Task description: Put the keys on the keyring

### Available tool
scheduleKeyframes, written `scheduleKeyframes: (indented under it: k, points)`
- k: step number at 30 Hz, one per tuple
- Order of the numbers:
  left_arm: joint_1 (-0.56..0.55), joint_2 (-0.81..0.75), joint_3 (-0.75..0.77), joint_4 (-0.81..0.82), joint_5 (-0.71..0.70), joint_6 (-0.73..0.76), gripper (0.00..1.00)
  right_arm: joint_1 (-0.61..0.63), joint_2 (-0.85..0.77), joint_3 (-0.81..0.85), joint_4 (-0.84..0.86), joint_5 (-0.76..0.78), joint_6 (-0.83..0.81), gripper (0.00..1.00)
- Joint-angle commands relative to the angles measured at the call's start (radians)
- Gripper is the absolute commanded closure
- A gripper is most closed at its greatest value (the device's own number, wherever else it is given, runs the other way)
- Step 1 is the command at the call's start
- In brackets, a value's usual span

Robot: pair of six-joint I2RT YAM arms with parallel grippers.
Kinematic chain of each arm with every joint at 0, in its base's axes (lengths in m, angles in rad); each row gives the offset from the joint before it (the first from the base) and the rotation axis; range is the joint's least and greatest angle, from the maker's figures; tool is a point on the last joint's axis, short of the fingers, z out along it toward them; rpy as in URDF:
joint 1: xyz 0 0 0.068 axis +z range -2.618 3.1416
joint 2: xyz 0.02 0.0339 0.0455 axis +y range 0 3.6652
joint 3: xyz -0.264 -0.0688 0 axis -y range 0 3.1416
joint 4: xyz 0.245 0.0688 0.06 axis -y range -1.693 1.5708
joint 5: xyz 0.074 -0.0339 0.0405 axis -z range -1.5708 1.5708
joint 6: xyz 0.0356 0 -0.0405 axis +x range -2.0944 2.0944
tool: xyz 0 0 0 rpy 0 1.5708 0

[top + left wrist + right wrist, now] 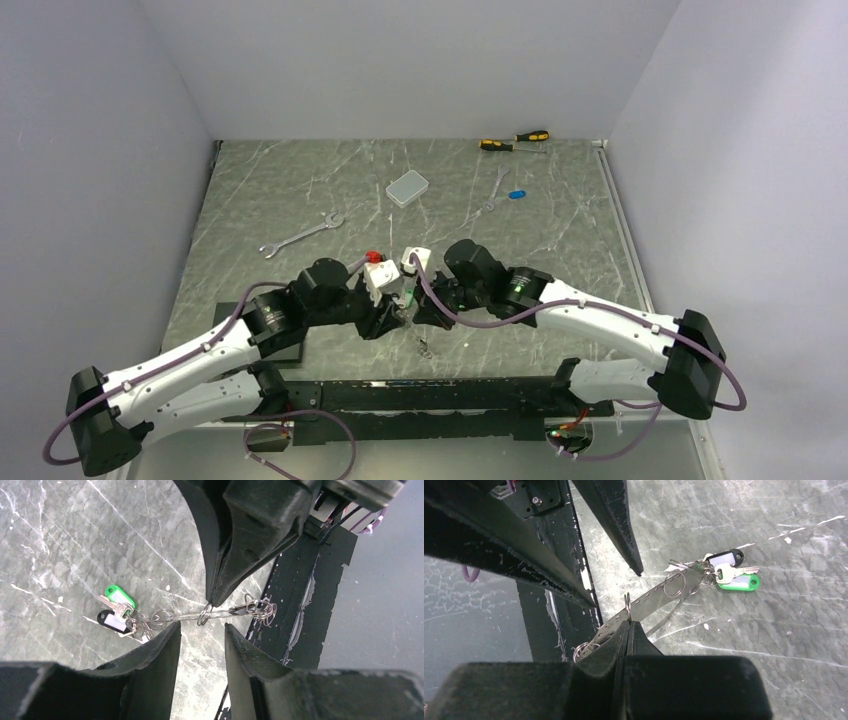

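The keyring (220, 613), a long thin silvery loop, is held a little above the table between both arms. A green key (119, 594) and a black key (112, 621) hang at its far end above the table. They also show in the right wrist view, green (740, 583) and black (724, 558). My right gripper (629, 622) is shut on a small split ring (627, 605) threaded on the keyring (659, 596). My left gripper (201, 626) is open and empty, its tips just beside the loop. A blue key (516, 194) lies far back right.
Two silver wrenches (300, 235) (497, 187), two yellow-and-black screwdrivers (513, 140) and a grey box (407, 187) lie further back. The black base rail (440, 395) runs along the table's near edge, right beside the keyring's near end (260, 609).
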Motion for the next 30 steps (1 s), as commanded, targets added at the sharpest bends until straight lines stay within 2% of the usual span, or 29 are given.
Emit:
scheduleKeyframes:
  k: [1,9,15,23,27,30]
  points:
    - [-0.002,0.016,-0.006,0.082,0.002,0.036,0.58,0.0,-0.059,-0.028,0.093,-0.021,-0.039,1.0]
    - [-0.001,0.09,-0.005,0.128,0.061,0.073,0.6,0.0,-0.08,-0.051,0.122,-0.027,-0.05,1.0]
    - [0.001,0.125,-0.003,0.148,0.116,0.094,0.7,0.0,-0.082,-0.053,0.125,-0.026,-0.051,1.0]
    - [0.001,0.144,-0.018,0.155,0.102,0.101,0.62,0.0,-0.092,-0.059,0.135,-0.021,-0.053,1.0]
    - [0.0,0.122,-0.053,0.198,0.107,0.078,0.55,0.0,-0.101,-0.064,0.143,-0.018,-0.053,1.0]
    - [0.001,0.09,-0.09,0.244,0.098,0.039,0.56,0.0,-0.105,-0.066,0.145,-0.017,-0.053,1.0]
